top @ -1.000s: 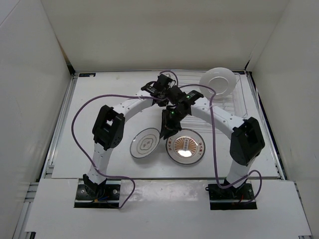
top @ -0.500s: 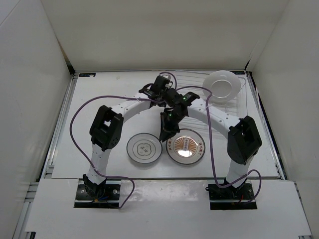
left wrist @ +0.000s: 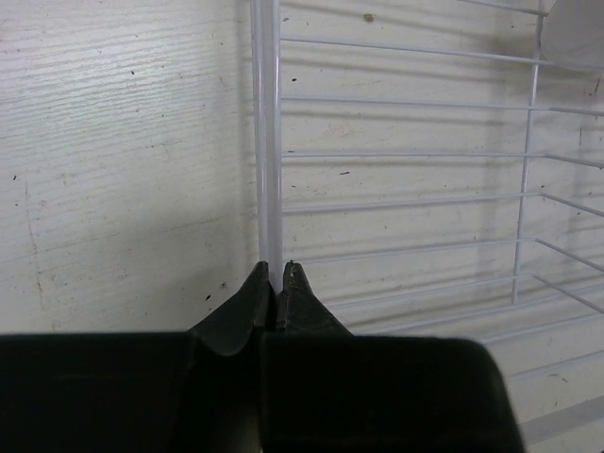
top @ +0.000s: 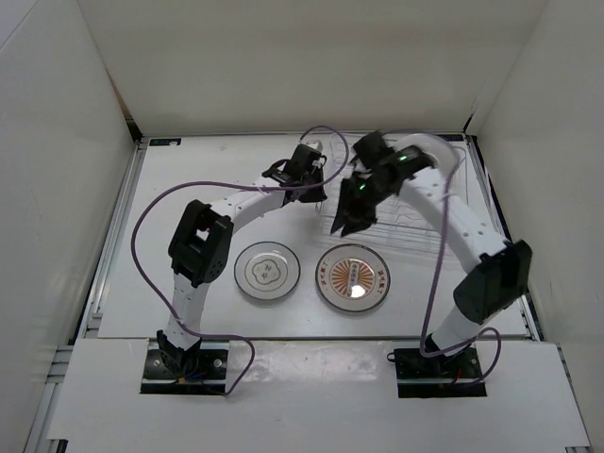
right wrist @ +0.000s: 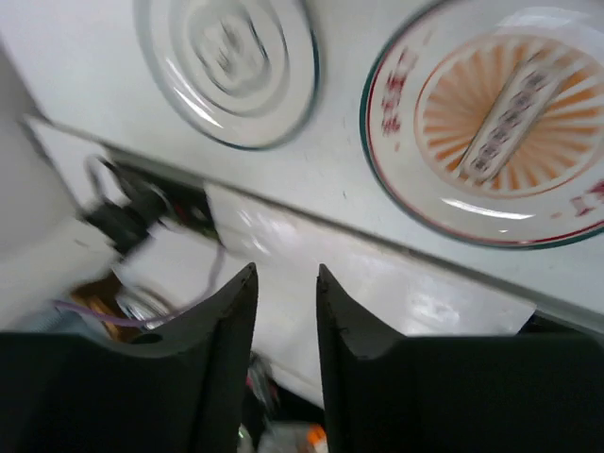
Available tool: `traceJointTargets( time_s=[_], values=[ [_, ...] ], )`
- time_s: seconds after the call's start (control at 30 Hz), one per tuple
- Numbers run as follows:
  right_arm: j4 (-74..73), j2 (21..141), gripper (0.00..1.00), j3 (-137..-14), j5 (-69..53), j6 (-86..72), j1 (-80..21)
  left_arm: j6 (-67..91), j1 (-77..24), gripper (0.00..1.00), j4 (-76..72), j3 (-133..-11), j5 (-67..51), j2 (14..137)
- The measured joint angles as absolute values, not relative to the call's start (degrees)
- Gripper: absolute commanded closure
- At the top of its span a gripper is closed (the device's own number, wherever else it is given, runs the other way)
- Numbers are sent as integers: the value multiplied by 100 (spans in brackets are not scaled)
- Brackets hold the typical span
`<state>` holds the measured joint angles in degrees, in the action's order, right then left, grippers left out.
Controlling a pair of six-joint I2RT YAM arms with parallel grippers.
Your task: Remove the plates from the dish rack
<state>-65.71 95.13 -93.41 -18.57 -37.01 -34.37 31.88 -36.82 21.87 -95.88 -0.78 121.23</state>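
Where the table lies nearest the arm bases, the grey-rimmed plate rests flat and face up, just left of the orange sunburst plate. Beyond them the right gripper hangs with its fingers slightly apart, holding nothing. Farther back, the left gripper pinches the left edge wire of the dish rack, whose long side runs left to right.
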Motion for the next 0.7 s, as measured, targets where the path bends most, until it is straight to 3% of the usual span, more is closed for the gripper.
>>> traceJointTargets(
  time_s=[0.17, 0.3, 0.47, 0.6, 0.7],
  values=[
    [-6945, 9142, 62, -10881, -1651, -3675, -1559, 3295, -3682, 100, 2060, -9459, 19, 12049],
    [-7054, 9164, 52, -11262, -1809, -4012, -499, 3400, -3684, 100, 2053, -9426, 108, 12014],
    [-7216, 10103, 23, -11994, -2320, -4547, 322, 3487, -3697, 100, 2091, -9437, 189, 12007],
    [-7183, 11201, 11, -12698, -2685, -4888, 652, 3511, -3721, 100, 2139, -9463, 270, 12009],
    [-7098, 11771, 11, -12838, -2963, -5100, 827, 3559, -3726, 100, 2156, -9463, 316, 12009]
  ],
)
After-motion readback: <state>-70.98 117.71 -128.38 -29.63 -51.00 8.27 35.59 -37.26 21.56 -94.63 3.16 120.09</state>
